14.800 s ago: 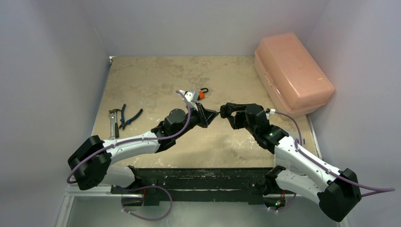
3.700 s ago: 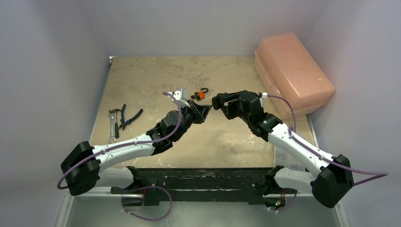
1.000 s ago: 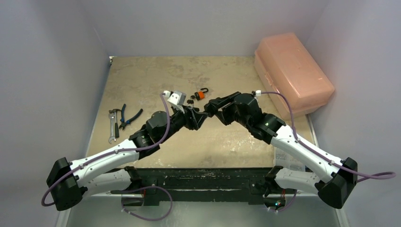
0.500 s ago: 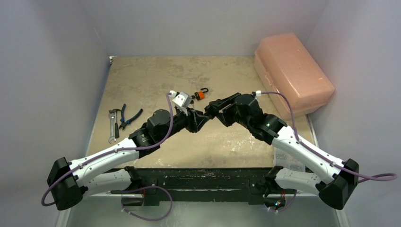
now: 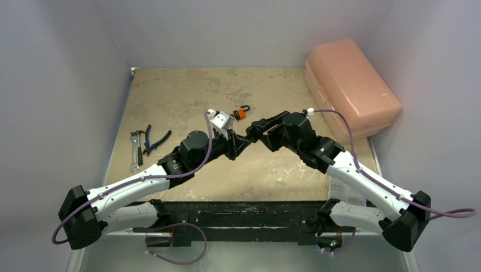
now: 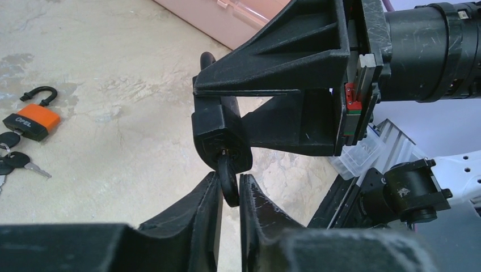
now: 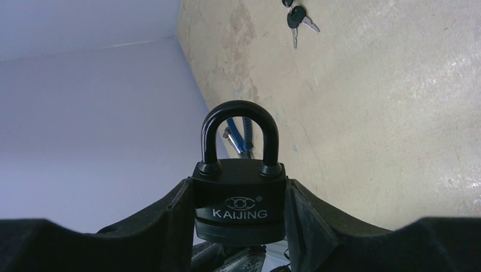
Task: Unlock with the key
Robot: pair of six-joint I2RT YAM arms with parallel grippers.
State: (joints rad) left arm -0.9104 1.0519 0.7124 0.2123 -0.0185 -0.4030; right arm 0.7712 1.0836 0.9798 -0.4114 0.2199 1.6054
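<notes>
1. Vs 1 s earlier: left end effector [image 6: 229, 177] had narrowed from wide to a slim gap, pads pinching the key [image 6: 227, 165] head. Left arm had nudged right.
2. Right end effector [image 5: 251, 131] unchanged, clamped on black padlock [image 7: 239, 198], shackle closed, above mid-bench [image 5: 187, 93]. Key sat in its keyhole.
3. Room: bare bench on far side & left. Orange padlock [image 5: 240, 114] lay just beyond, tools [image 5: 148, 141] nr left edge, pink box [image 5: 351, 85] at far-right edge.

On the mottled beige tabletop [image 5: 187, 96], a small orange padlock [image 5: 241, 113] with black-headed keys [image 6: 14, 161] is laid; blue-handled pliers [image 5: 154, 140] and a silver wrench [image 5: 135, 152] are set to its left, a pink plastic box [image 5: 350, 88] to its right.
</notes>
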